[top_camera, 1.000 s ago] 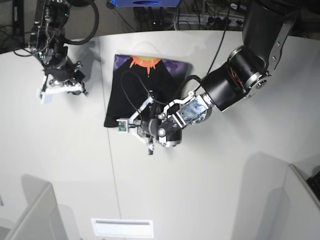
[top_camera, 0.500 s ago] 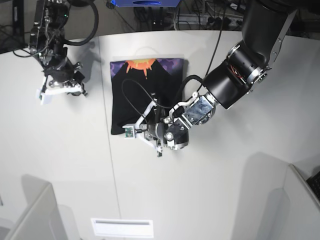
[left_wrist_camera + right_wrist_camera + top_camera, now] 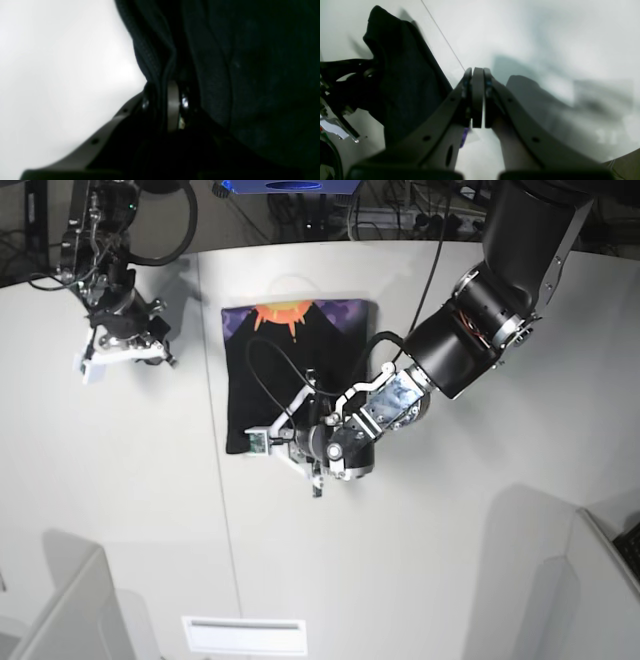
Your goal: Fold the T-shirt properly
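A pale desk (image 3: 420, 560) with one thin seam carries the T-shirt (image 3: 300, 370), folded near its far edge, graphic up. Bare surface lies all around the T-shirt. The left gripper (image 3: 300, 448) pinches its near hem; the right gripper (image 3: 125, 350), clenched and holding nothing, hangs well apart.

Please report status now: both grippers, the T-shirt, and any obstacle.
Left gripper shut on T-shirt near edge. Right gripper shut, empty, apart from the cloth. T-shirt folded, near edge held up off table, graphic up. No obstacle seen.
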Robot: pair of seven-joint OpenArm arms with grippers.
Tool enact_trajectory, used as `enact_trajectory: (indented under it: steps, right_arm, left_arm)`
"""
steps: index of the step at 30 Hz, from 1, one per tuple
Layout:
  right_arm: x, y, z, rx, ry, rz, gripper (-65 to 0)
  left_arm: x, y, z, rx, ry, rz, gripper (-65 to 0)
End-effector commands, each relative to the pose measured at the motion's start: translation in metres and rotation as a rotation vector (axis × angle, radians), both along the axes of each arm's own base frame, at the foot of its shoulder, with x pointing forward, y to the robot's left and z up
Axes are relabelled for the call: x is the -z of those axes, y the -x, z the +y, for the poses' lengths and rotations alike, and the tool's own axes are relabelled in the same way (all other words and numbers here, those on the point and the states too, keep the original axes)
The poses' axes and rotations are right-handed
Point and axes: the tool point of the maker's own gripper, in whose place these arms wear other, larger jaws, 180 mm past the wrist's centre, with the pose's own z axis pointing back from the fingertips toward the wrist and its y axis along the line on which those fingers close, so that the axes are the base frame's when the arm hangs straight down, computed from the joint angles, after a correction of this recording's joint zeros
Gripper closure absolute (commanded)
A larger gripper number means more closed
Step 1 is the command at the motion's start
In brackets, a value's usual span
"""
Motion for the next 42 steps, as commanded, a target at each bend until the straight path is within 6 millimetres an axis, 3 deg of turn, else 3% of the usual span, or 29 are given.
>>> enact_trajectory:
  steps: [1, 5, 9, 12, 20, 22, 24, 28, 37, 40, 42]
  right_arm:
    - [-0.009, -0.006, -0.003, -0.001, 0.013, -0.036, 0.0]
    - [-0.008, -0.006, 0.000, -0.005, 0.009, -0.035, 0.0]
    - [-0.008, -0.006, 0.000, -0.007, 0.007, -0.036, 0.0]
    - [-0.008, -0.006, 0.001, -0.008, 0.006, -0.033, 0.0]
    - [-0.006, -0.001, -0.002, -0.005, 0.014, -0.021, 0.0]
    - [-0.004, 0.003, -0.004, -0.005, 0.019, -0.013, 0.0]
    - [-0.008, 0.003, -0.006, -0.001, 0.035, -0.032, 0.0]
    - [-0.013, 0.004, -0.022, -0.013, 0.126, -0.074, 0.0]
    - [-0.016, 0.011, -0.031, -0.128, 0.299, -0.127, 0.0]
    - [-0.015, 0.019, -0.030, -0.194, 0.426, -0.147, 0.0]
    - [-0.016, 0.026, -0.030, -0.228, 0.511, -0.174, 0.0]
  left_arm:
    - [-0.017, -0.016, -0.002, 0.010, -0.006, -0.059, -6.9]
    - [-0.018, -0.020, -0.001, 0.014, -0.020, -0.080, -36.2]
    - [-0.031, -0.025, -0.011, 0.026, 0.007, -0.107, -55.5]
    - [-0.047, -0.028, -0.021, 0.045, 0.037, -0.141, -60.6]
    - [-0.134, -0.059, -0.027, -0.044, 0.254, -0.301, -59.9]
    - [-0.151, -0.063, -0.011, -0.104, 0.282, -0.336, -56.1]
    - [-0.167, -0.060, 0.009, -0.176, 0.341, -0.372, -43.1]
    - [-0.180, -0.040, 0.047, -0.270, 0.401, -0.446, -1.8]
    - [-0.168, 0.009, 0.105, -0.427, 0.497, -0.534, 0.0]
    - [-0.144, 0.033, 0.129, -0.459, 0.486, -0.496, 0.0]
    - [-0.126, 0.057, 0.134, -0.449, 0.490, -0.450, 0.0]
